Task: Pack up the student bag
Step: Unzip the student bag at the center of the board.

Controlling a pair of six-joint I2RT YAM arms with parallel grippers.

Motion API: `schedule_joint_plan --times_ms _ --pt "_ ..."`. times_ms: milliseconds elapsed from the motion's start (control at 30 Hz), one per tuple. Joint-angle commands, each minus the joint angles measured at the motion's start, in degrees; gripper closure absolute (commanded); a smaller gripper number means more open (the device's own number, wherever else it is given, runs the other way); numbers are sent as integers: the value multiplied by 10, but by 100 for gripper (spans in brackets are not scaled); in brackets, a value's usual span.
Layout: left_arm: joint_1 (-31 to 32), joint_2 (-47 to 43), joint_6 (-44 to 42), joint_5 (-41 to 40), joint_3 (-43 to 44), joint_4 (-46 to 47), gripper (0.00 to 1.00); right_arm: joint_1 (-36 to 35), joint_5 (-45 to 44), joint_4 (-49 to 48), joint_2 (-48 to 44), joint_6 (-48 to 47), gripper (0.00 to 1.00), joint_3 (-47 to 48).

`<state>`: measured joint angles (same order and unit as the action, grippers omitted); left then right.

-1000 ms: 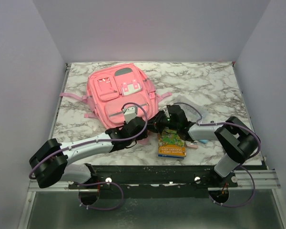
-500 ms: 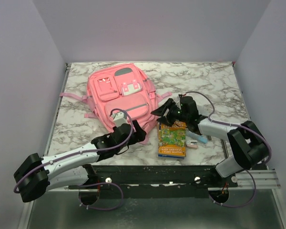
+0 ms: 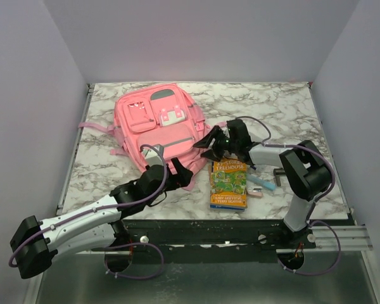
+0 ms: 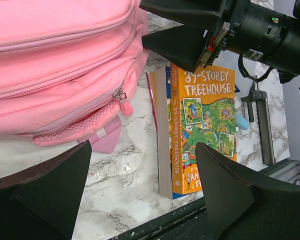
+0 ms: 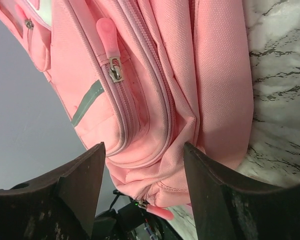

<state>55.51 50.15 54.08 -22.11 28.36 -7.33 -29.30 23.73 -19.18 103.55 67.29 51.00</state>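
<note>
The student bag [image 3: 159, 123], a large pink backpack, lies flat on the marble table with its bottom edge toward me. It also fills the right wrist view [image 5: 190, 75] and the upper left of the left wrist view [image 4: 55, 65]. My left gripper [image 3: 180, 172] is open and empty at the bag's near right corner, over bare table [image 4: 140, 200]. My right gripper [image 3: 206, 140] is open and empty, close beside the bag's right side [image 5: 145, 195]. A zip pull [image 4: 121, 95] hangs at the bag's lower corner. An orange "39-Storey Treehouse" book [image 3: 228, 183] lies just right of the bag, also in the left wrist view [image 4: 205, 120].
A light blue pen [image 3: 261, 182] and a black tool [image 3: 278, 172] lie right of the book. A small pink item [image 3: 255, 194] sits by the book's right edge. The table's near edge [image 3: 196, 215] runs just below the book. Walls enclose the table.
My left arm has pulled back toward the near left, and its gripper has risen slightly at the bag's bottom edge. My right gripper has moved away from me along the bag's right side, uncovering the book.
</note>
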Motion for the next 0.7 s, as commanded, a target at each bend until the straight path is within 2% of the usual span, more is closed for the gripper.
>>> schedule_joint_plan --times_ms 0,67,167,333,533,667 --pt "-4 -30 -31 -22 -3 -2 13 0 -32 91 21 -35 32 30" --pt "-5 -37 -31 -30 -11 -1 11 -3 -63 117 1 -46 31 21" --pt "-9 -50 -42 -27 -11 -14 11 -9 -85 162 -17 -77 22 29" --pt "-22 -61 -34 -30 -29 -5 9 -11 -105 182 -32 -99 22 21" --pt "-28 -45 -40 -9 -22 1 9 -12 -43 126 36 -65 31 61" --pt "-31 -44 -34 -6 -23 2 10 -18 -36 106 70 -54 35 90"
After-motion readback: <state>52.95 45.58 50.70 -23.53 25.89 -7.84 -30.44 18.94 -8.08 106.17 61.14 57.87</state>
